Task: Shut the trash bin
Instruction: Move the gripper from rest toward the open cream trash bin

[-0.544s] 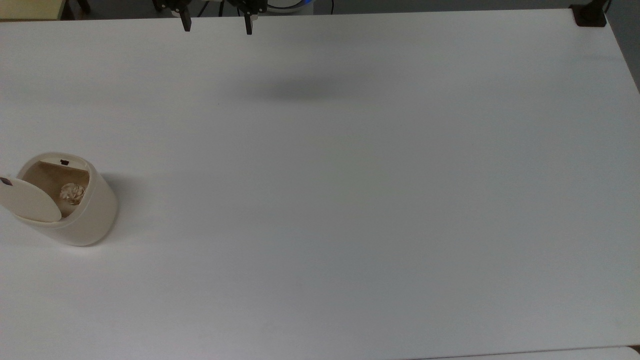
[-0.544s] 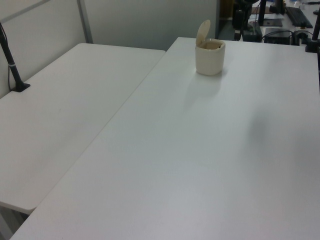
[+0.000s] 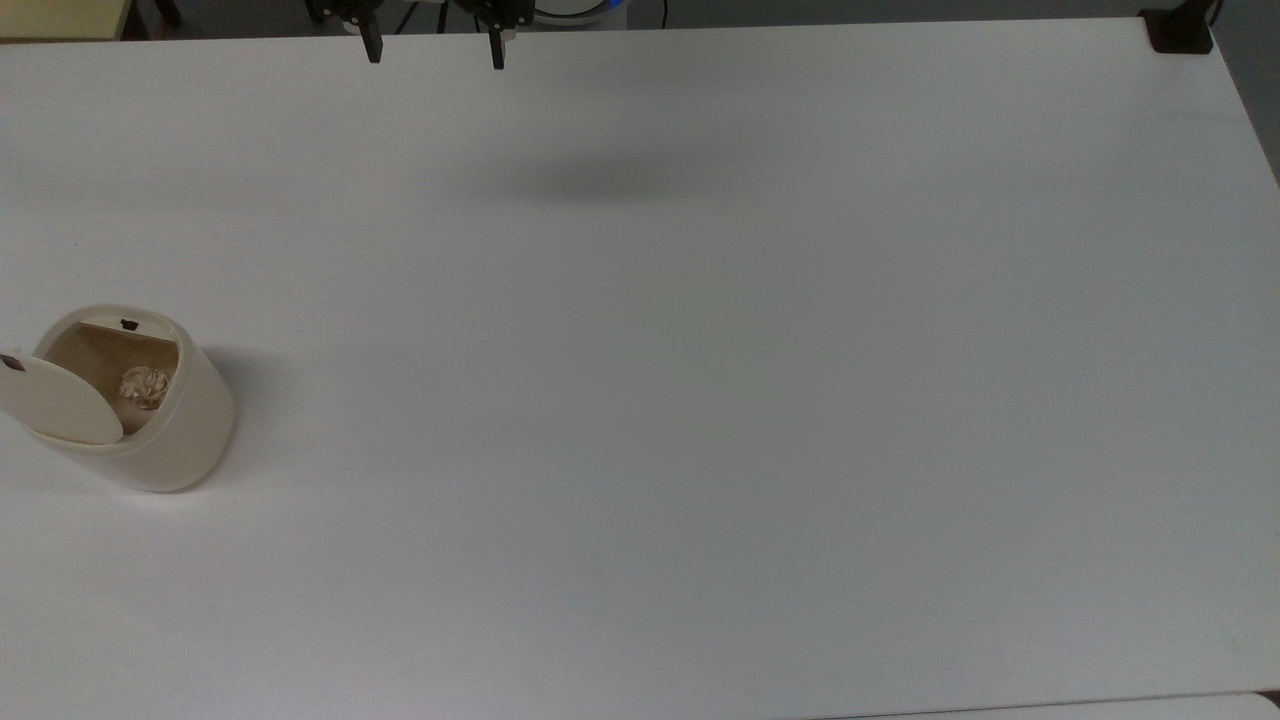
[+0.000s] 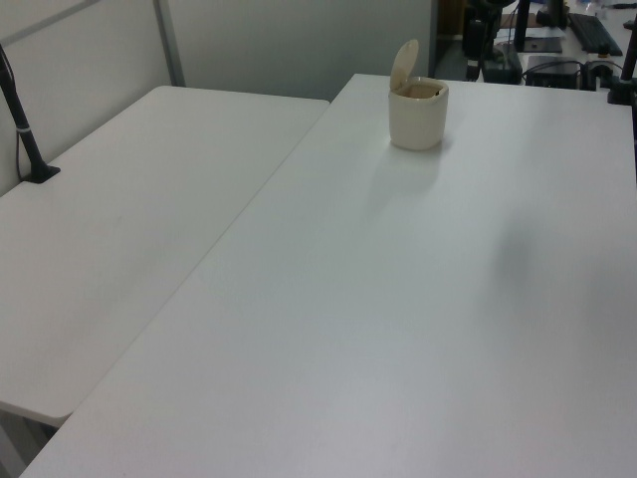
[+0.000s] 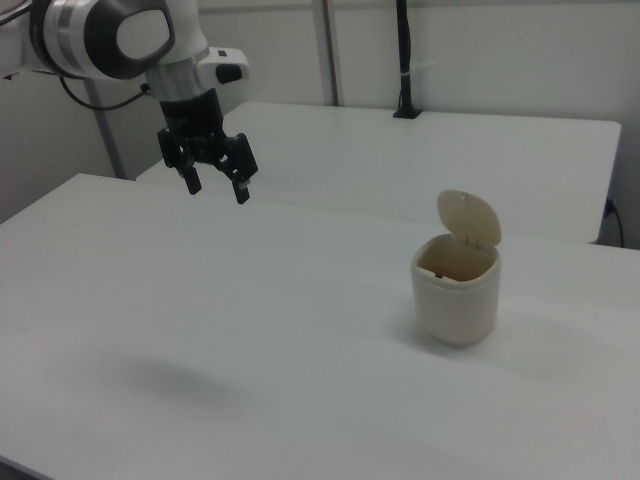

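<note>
Right view, left to right: your gripper (image 5: 213,184) hangs above the white bench (image 5: 250,330), jaws released, holding nothing. Bare benchtop lies between it and the trash bin (image 5: 456,295), well apart on the right view's right, its lid (image 5: 468,219) tipped up. Crumpled paper (image 3: 145,386) sits inside.

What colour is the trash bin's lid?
Cream-beige, like the trash bin; its raised lid shows best in the right view.

White-grey arm (image 5: 120,35), seemingly black hand (image 5: 214,182).
</note>
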